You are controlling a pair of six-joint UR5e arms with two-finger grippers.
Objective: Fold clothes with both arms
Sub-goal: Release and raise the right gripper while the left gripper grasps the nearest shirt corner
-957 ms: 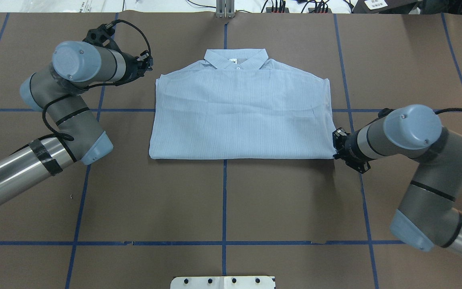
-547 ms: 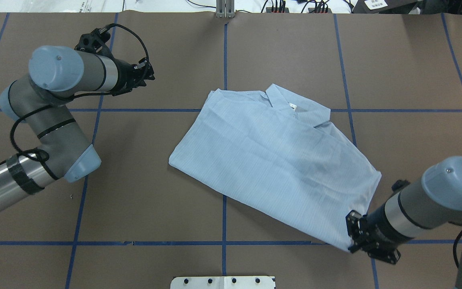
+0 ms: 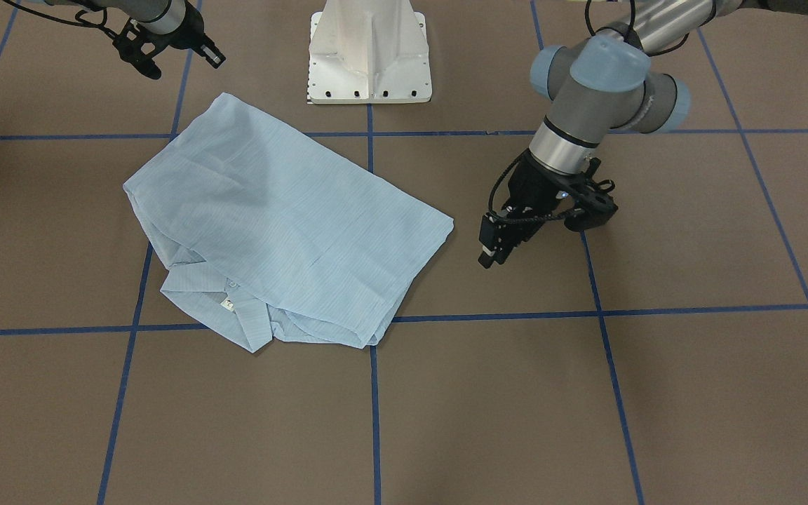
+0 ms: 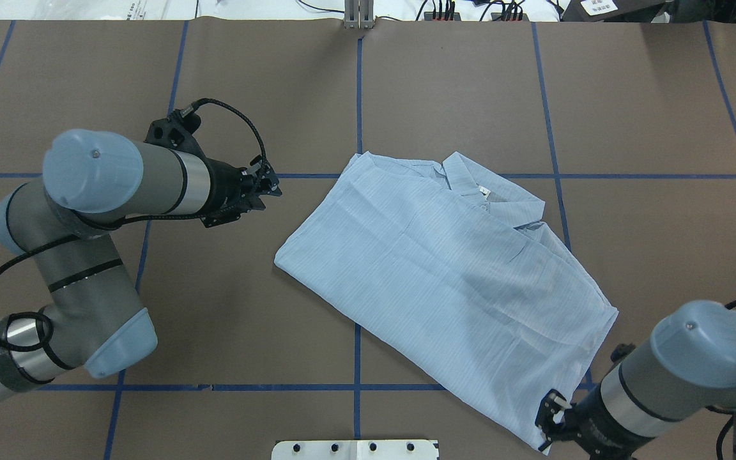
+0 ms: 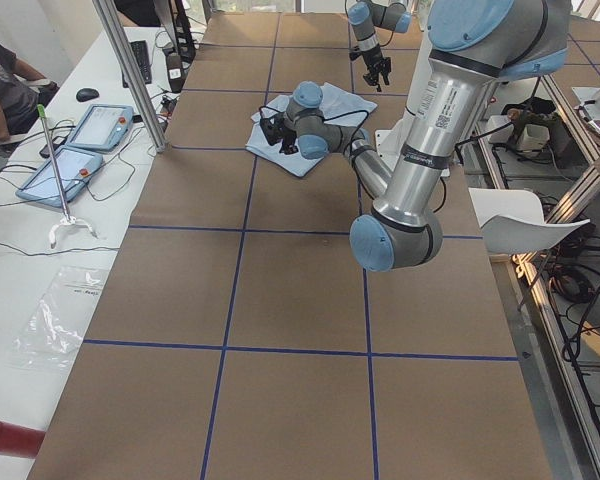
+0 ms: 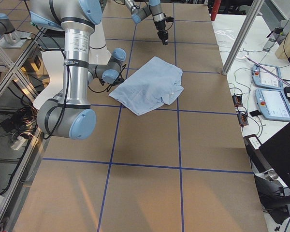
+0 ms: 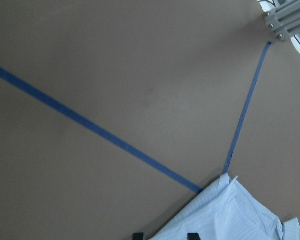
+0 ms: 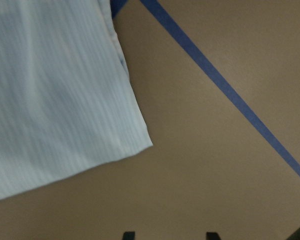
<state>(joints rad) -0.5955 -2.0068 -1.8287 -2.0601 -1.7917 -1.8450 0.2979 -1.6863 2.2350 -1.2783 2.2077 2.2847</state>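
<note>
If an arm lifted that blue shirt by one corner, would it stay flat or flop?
Probably floppy: the shirt lies thin with soft creases, so a lifted corner would likely drape and unfold. Pushed, it may bunch or slide on the smooth table.

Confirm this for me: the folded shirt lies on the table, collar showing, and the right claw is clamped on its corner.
Not quite. The right claw is not clamped on the corner: the right wrist view shows the shirt corner lying free on the table, ahead of the parted fingertips. The rest holds: folded shirt on the table, collar showing.
</note>
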